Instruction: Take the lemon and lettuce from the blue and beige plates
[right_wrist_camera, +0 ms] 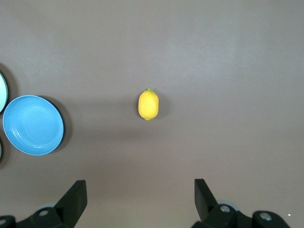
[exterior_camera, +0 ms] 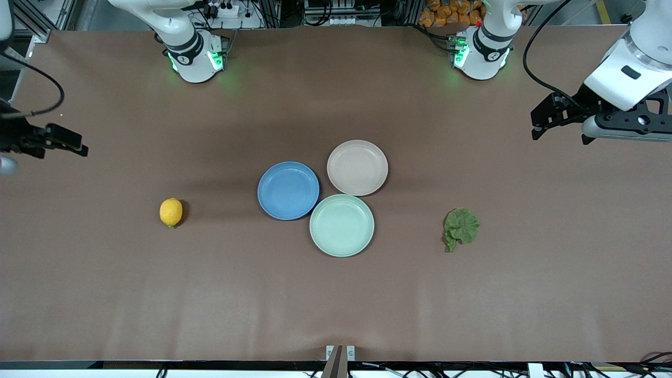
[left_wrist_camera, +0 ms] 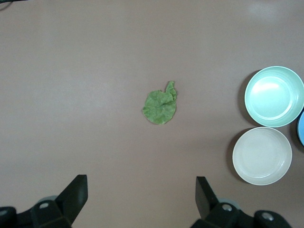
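The lemon (exterior_camera: 170,212) lies on the bare worktop (exterior_camera: 336,304) toward the right arm's end, well apart from the blue plate (exterior_camera: 288,190); its long axis runs roughly from the robots toward the front camera. The right gripper (right_wrist_camera: 140,199) hangs released, high over that end, so it is the arm better placed for the fruit. The lettuce (exterior_camera: 461,227) lies flat toward the left arm's end, stem pointing at the front camera, with the left gripper (left_wrist_camera: 141,194) released above that end. Beige plate (exterior_camera: 357,167), blue plate and mint plate (exterior_camera: 342,225) cluster touching between, all bare; nothing blocks either descent
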